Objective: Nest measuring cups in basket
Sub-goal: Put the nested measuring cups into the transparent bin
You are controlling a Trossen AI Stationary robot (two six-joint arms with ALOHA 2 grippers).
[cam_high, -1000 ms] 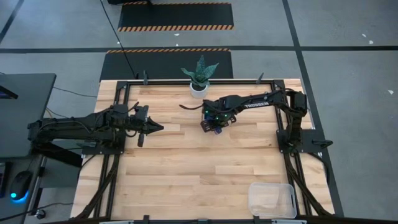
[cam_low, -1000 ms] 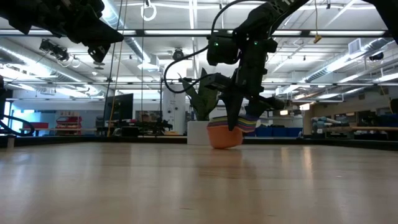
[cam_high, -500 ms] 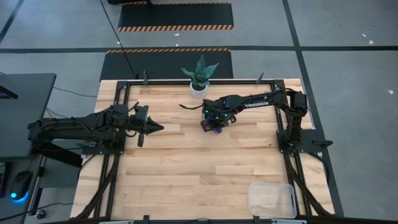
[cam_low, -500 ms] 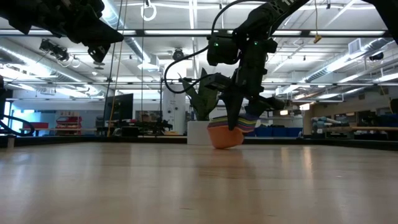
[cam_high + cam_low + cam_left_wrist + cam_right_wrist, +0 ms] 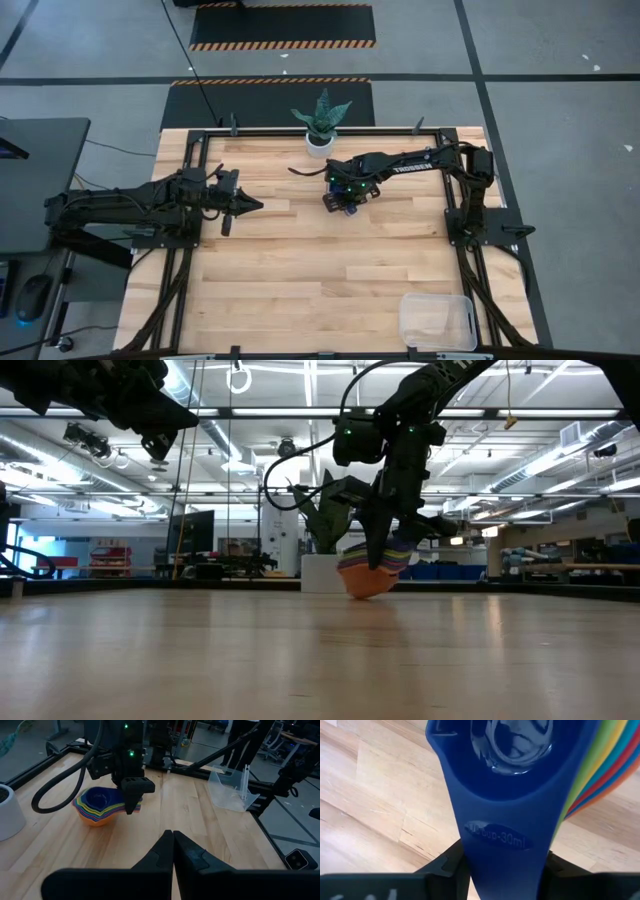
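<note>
**Nested cups held by their handles, mid-bench toward the back, away from the basket**

The right tool (image 5: 385, 555) sits near the bench's back edge, just in front of the white plant pot (image 5: 319, 143). Its fingers are partly closed on the fanned handles of the cups (image 5: 100, 807) — the right wrist view shows the navy handle filling the gap between them. In the low view the stack tilts, its orange base at or barely off the bench (image 5: 290, 300); I cannot tell which.

The left tool (image 5: 172, 847) is pressed closed with nothing in it, hovering over the left side of the bench, well apart from the cups.

Handling, as a judgement: the cups are light, stiff plastic, smooth and probably slippery. They are loosely nested (nothing locks them), so a tilt or jolt could let the lower ones slide out. The bundled handles look like the sensible hold, though the bowls hang off to one side, so the stack will want to droop; keeping it level matters.

Room: the basket (image 5: 437, 320) stands at the front right corner, close to the bench's edges, well apart from the cups. The wood between them is bare — a clear diagonal run. The pot is the only near obstacle, and the basket's nearness to the edge leaves little margin on that side.
</note>
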